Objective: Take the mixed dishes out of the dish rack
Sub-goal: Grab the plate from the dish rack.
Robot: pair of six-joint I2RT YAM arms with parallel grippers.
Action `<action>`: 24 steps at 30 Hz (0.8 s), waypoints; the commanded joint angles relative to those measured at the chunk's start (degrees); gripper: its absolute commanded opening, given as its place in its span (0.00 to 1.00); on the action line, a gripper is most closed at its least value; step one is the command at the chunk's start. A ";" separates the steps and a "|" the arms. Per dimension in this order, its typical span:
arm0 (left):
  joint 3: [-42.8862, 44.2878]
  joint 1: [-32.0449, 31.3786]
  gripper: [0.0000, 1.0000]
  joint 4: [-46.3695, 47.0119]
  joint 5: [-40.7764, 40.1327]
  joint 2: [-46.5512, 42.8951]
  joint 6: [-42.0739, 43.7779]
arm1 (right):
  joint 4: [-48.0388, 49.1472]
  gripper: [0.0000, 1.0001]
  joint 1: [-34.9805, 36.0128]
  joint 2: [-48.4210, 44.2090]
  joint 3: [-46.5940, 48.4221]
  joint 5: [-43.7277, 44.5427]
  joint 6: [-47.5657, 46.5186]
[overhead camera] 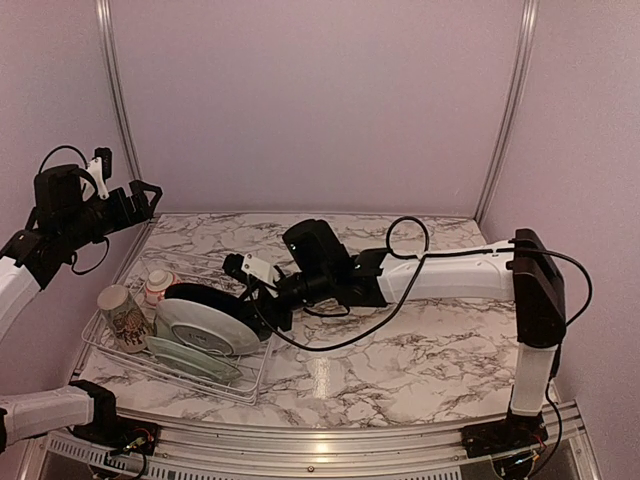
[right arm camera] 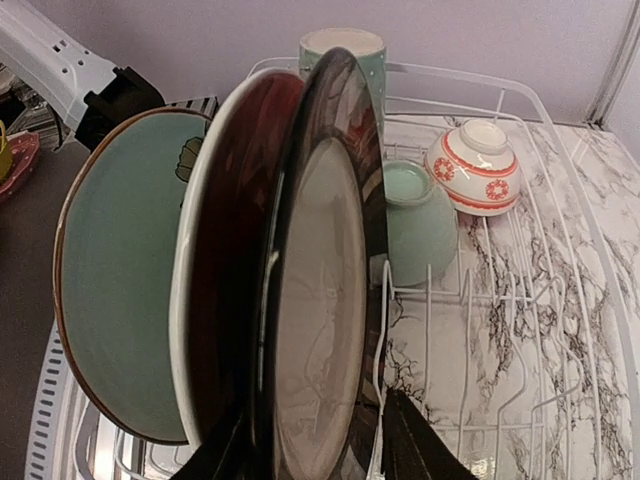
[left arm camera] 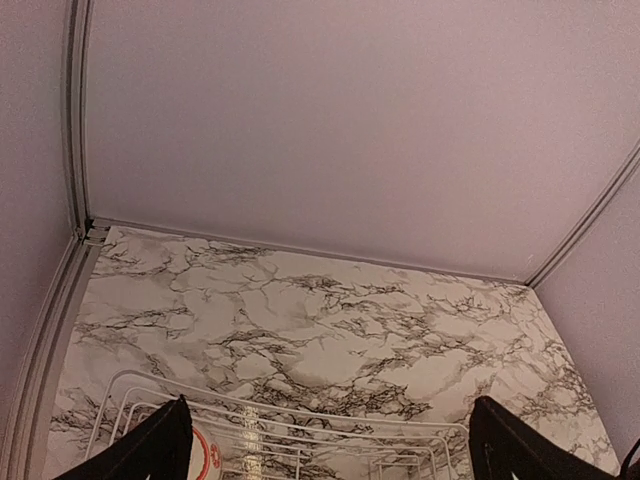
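Right fingers (right arm camera: pixel 412 452) closing on black plate (right arm camera: pixel 320 300) rim, upright in rack (right arm camera: pixel 428 325). Green plate (right arm camera: pixel 110 280), same rack, bears dark flower mark (right arm camera: pixel 190 160). Left fingers (left arm camera: pixel 150 450) spread wide, empty, above rack.

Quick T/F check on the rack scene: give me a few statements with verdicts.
1. The left gripper is open and empty. True.
2. The right gripper straddles the rim of the black plate. True.
3. The black plate lies flat. False: it stands on edge in the dish rack.
4. The red-and-white bowl is already out of the rack. False: it sits upside down inside it.
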 commanded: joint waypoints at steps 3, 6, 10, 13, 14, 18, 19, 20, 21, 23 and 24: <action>0.78 0.30 0.99 -0.03 0.73 -0.48 -0.09 | -2.19 0.38 0.49 2.27 3.54 -0.13 -2.06; 0.52 0.30 0.99 0.30 0.78 -0.45 -0.31 | -2.42 0.35 0.48 2.79 3.90 -0.29 -2.27; 0.75 0.30 0.99 0.42 0.85 -0.24 -0.35 | -3.06 0.26 0.49 3.28 5.01 -0.53 -2.29; 0.95 0.30 0.99 0.46 0.87 0.08 -0.49 | -3.98 0.16 0.55 3.17 6.11 -1.09 -2.22; 0.89 0.30 0.99 0.69 0.80 0.17 -0.54 | -4.15 0.14 0.58 3.09 6.34 -1.38 -2.20; 0.82 0.30 0.99 1.40 0.83 0.51 -0.88 | -4.11 0.09 0.66 2.10 6.86 -1.39 -1.69; 0.92 0.30 0.99 1.41 0.86 0.63 -0.95 | -4.21 0.07 0.67 1.86 7.20 -1.16 -1.43; 1.03 0.30 0.99 1.38 0.87 0.72 -1.03 | -4.39 0.06 0.67 1.69 7.47 -0.97 -1.23; 1.13 0.30 0.99 1.38 0.87 0.82 -1.18 | -4.47 0.05 0.63 1.50 7.73 -0.77 -0.87; 1.16 0.30 0.99 1.48 0.94 0.87 -1.50 | -4.25 0.02 0.67 0.87 7.83 -0.08 -0.11; 1.13 0.30 0.99 1.61 1.11 0.84 -1.60 | -4.14 0.00 0.66 0.51 7.82 0.10 0.14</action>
